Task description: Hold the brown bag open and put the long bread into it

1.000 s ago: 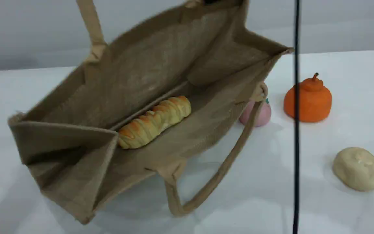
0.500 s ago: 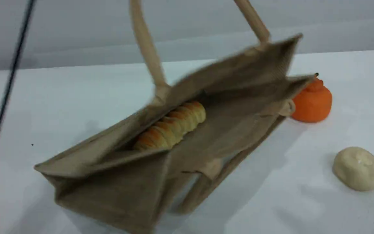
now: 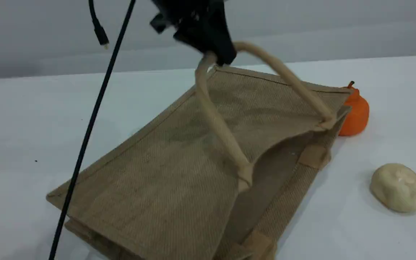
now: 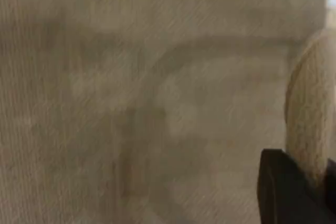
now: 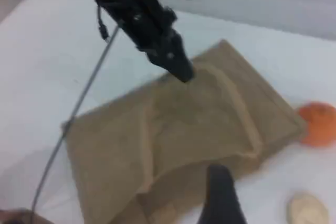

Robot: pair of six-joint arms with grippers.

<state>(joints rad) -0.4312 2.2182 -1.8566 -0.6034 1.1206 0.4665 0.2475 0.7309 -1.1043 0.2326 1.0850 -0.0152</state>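
Observation:
The brown bag [image 3: 179, 173] lies slumped flat on the white table, its mouth facing the lower right and nearly closed. My left gripper [image 3: 212, 57] hangs over the bag's far edge, shut on the top of one beige loop handle [image 3: 217, 121]. The left wrist view is filled with the bag's weave [image 4: 131, 98], with the handle [image 4: 310, 119] beside the dark fingertip [image 4: 283, 192]. The long bread is hidden. From the right wrist view I look down on the bag [image 5: 173, 129] and the left gripper [image 5: 181, 69]. Only one dark fingertip [image 5: 219, 187] of my right gripper shows, with nothing on it.
An orange pumpkin-shaped toy [image 3: 356, 112] sits just behind the bag's right corner. A pale rounded bun [image 3: 398, 187] lies at the front right. A black cable [image 3: 89, 133] slants down across the left side of the scene.
The bag has dropped from standing wide open to lying flat. The long bread, seen inside it earlier, is now covered. My left gripper has come down into view with the handle.

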